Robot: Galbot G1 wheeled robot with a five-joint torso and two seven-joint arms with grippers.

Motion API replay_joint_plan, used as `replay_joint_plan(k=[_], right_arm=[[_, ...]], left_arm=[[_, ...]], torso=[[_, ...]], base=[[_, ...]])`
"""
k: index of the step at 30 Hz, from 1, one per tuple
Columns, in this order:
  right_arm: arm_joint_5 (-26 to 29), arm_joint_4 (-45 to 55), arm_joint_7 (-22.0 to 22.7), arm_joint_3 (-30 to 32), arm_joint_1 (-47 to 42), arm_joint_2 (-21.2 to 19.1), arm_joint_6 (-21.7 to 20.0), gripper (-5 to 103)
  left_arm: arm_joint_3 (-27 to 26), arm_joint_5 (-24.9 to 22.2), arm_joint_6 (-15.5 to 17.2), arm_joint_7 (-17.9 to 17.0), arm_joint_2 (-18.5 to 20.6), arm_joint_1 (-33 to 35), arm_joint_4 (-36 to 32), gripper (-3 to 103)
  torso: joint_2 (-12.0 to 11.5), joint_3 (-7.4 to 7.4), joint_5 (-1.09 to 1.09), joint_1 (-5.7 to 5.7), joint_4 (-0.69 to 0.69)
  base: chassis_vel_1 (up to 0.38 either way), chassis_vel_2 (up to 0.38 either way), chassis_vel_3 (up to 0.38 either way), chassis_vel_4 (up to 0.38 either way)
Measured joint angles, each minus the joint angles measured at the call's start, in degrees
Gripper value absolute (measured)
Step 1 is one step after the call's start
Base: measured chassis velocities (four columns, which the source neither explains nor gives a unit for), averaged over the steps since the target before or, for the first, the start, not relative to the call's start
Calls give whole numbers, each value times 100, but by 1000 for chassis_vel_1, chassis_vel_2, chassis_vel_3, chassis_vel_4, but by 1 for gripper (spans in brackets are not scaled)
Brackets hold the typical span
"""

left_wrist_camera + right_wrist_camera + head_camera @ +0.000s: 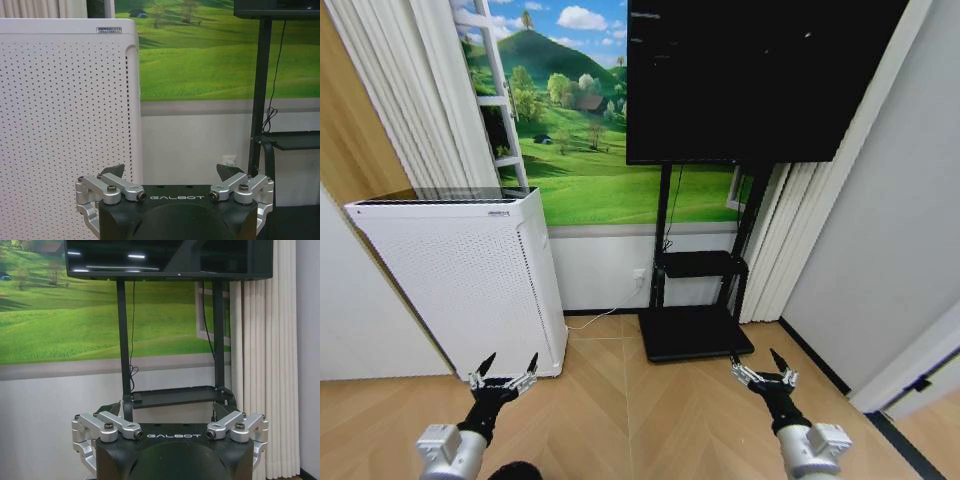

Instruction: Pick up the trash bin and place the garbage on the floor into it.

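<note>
My left gripper (510,361) (172,172) is held open and empty, level and well above the floor (640,400), a light herringbone parquet, just in front of the white perforated appliance (460,280). On the other side, my right gripper (755,358) (167,410) is also open and empty, held level and well above the floor in front of the black TV stand (698,300). A dark rounded shape (515,471) pokes in at the bottom edge beside the left arm; I cannot tell whether it is the trash bin. No garbage is in view.
The tall white appliance (65,125) stands against the left wall. A black TV (760,80) on its stand, with a shelf (175,396) and a flat base (695,335), fills the middle back. White curtains (262,365) and a grey wall close off the right.
</note>
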Motion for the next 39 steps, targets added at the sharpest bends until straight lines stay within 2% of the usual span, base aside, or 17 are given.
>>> replay_joint_plan(k=[15, 26, 27, 29, 33, 34, 38, 39], right_arm=[[0, 0, 1, 1, -1, 0, 0, 100], [0, 0, 0, 0, -3, 0, 0, 100], [0, 0, 0, 1, -2, 0, 0, 100], [0, 0, 0, 0, -2, 0, 0, 100], [0, 0, 0, 0, -2, 0, 0, 100], [0, 0, 0, 0, -1, 0, 0, 100], [0, 1, 0, 1, -2, 0, 0, 100], [0, 0, 0, 0, -1, -1, 0, 100]], left_arm=[[0, 0, -1, 1, 0, 0, 0, 100], [0, 0, -1, 1, 0, 1, -1, 100], [1, -1, -1, 1, 0, 1, 0, 100], [1, -1, -1, 1, 0, 1, 0, 100], [0, 0, -1, 1, 0, 1, 0, 100], [0, 0, -1, 1, 0, 1, -1, 100], [1, 0, 0, 1, 0, 1, 0, 100], [0, 0, 0, 1, 0, 1, -1, 100]], torso=[[-17, -13, -1, -10, 0], [-23, -18, 2, -16, -1], [-25, -16, -3, -15, 0], [-28, -16, 2, -14, 0], [-27, -18, -7, -15, 0], [-29, -17, 5, -14, 0], [-29, -19, -9, -15, 0], [-30, -17, 2, -13, 0]], base=[[239, -237, -241, 250], [350, -356, -373, 356], [354, -365, -364, 377], [354, -370, -345, 377], [347, -359, -341, 351], [367, -343, -373, 368], [332, -348, -338, 341], [353, -352, -364, 350]])
